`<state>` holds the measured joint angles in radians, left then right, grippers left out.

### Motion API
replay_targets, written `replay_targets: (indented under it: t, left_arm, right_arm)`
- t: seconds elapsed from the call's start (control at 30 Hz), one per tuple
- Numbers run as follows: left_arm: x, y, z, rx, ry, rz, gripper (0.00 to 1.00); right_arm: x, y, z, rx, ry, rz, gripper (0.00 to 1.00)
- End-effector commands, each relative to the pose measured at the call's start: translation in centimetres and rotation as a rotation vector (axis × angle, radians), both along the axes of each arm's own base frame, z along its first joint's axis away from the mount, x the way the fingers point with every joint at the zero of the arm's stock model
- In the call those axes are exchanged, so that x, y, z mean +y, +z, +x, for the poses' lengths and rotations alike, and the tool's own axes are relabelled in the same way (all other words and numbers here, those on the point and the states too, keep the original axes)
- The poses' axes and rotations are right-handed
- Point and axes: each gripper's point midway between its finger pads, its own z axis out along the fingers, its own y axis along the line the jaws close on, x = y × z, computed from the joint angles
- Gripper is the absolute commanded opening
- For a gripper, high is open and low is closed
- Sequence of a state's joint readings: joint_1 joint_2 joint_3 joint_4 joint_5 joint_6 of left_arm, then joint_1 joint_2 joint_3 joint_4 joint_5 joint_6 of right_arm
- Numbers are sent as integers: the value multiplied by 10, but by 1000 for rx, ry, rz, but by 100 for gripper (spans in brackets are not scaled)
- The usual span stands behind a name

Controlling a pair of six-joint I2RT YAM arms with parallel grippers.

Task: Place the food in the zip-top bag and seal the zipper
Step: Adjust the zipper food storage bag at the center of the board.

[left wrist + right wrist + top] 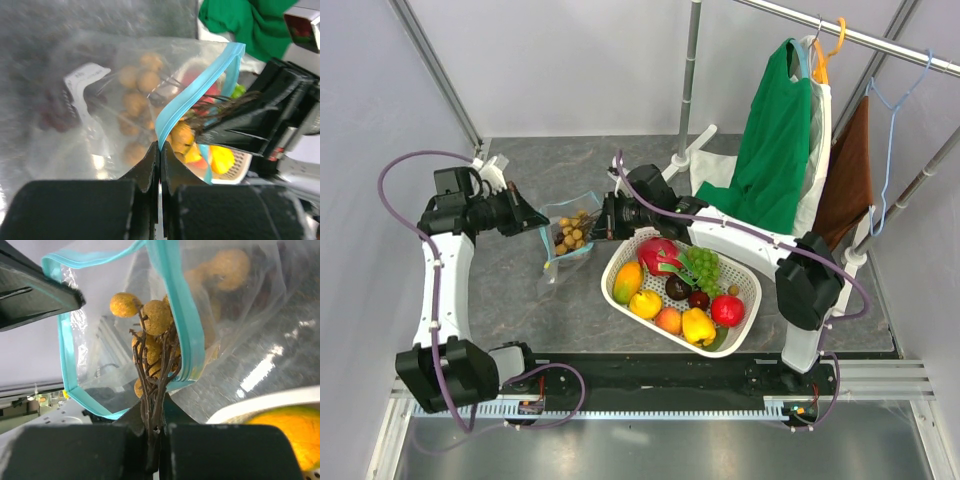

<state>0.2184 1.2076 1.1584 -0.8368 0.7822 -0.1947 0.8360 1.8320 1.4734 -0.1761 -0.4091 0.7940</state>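
Note:
The clear zip-top bag [568, 236] is held up above the table between my two grippers. My left gripper [160, 146] is shut on the bag's teal-blue zipper [196, 91] at the mouth's edge. A brown berry cluster [149, 315] hangs in the open mouth, its round berries inside the bag [136, 95]. My right gripper [155, 414] is shut on the cluster's dark stems, just outside the zipper [177, 305]. In the top view the left gripper [542, 227] and the right gripper [599, 228] face each other across the bag. The rest of the food [680, 290] lies in a basket.
A white perforated basket [751, 290] with mango, lemon, grapes and red fruits stands right of the bag. A clothes rack with a green garment [775, 140], a brown cloth [850, 175] and hangers fills the back right. The rack's white foot [690, 155] stands behind the right arm.

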Motion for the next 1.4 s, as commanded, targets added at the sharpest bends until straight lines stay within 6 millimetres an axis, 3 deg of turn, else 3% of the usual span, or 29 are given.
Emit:
replay_targets:
  t: [0.0,0.07,0.13,0.23,0.3,0.33,0.37,0.4,0.43,0.47,0.5,0.53,0.57,0.6,0.67,0.73,0.87,0.97,1.03,1.13,1.23,1.37]
  left_arm:
    - [25,53,5,-243,40,227,2]
    - [29,75,-4,-308,49,284,2]
    - [32,88,-11,-330,55,324,2]
    - [35,70,-23,-263,16,374,2]
    - [30,53,-26,-237,-37,386,2]
    - [28,28,-26,-169,-66,384,2]
    - [22,14,-26,-133,-107,380,2]
    - [20,2,-27,-91,-123,364,2]
    - [13,-10,-28,-50,-154,317,2]
    - [11,-17,-25,-5,-155,281,2]
    - [7,-18,-21,-6,-158,254,2]
    - [0,-16,-20,-10,-169,201,2]
    - [-5,-13,-18,-8,-158,162,2]
    - [-8,-7,-13,-38,-162,134,2]
    - [-10,-2,-9,-34,-143,110,2]
    - [-9,-2,-5,-31,-139,110,2]
    - [-9,2,-7,-53,-142,112,2]
    - [-13,27,-10,-149,-163,116,2]
    - [-20,63,-16,-291,-185,124,2]
    - [-19,86,-18,-367,-182,148,2]
    - [-20,76,-22,-298,-184,132,2]
    - [-12,40,-23,-202,-181,176,2]
  right_arm:
    - [12,107,-3,-184,66,214,0]
    - [19,122,-9,-176,84,253,0]
    - [26,122,-14,-155,96,259,0]
    - [27,107,-21,-159,116,211,0]
    - [21,81,-18,-162,105,106,0]
    - [13,68,-18,-159,97,21,0]
    - [5,59,1,-257,39,-68,0]
    - [1,56,6,-286,25,-101,0]
    - [-4,56,10,-312,13,-124,4]
    - [-8,60,14,-372,14,-143,21]
    - [-8,63,12,-384,26,-137,24]
    - [-7,66,10,-399,45,-126,27]
    - [-7,71,7,-419,69,-116,43]
    - [-6,72,0,-419,106,-99,50]
    - [-13,72,-3,-415,126,-95,58]
    - [-25,64,1,-408,119,-121,59]
    - [-42,66,13,-401,105,-116,61]
    - [-51,76,19,-427,119,-105,64]
    - [-62,84,25,-450,118,-97,66]
    - [-79,88,31,-453,128,-87,67]
    - [-95,84,29,-463,186,-122,70]
    - [-123,73,20,-508,255,-219,71]
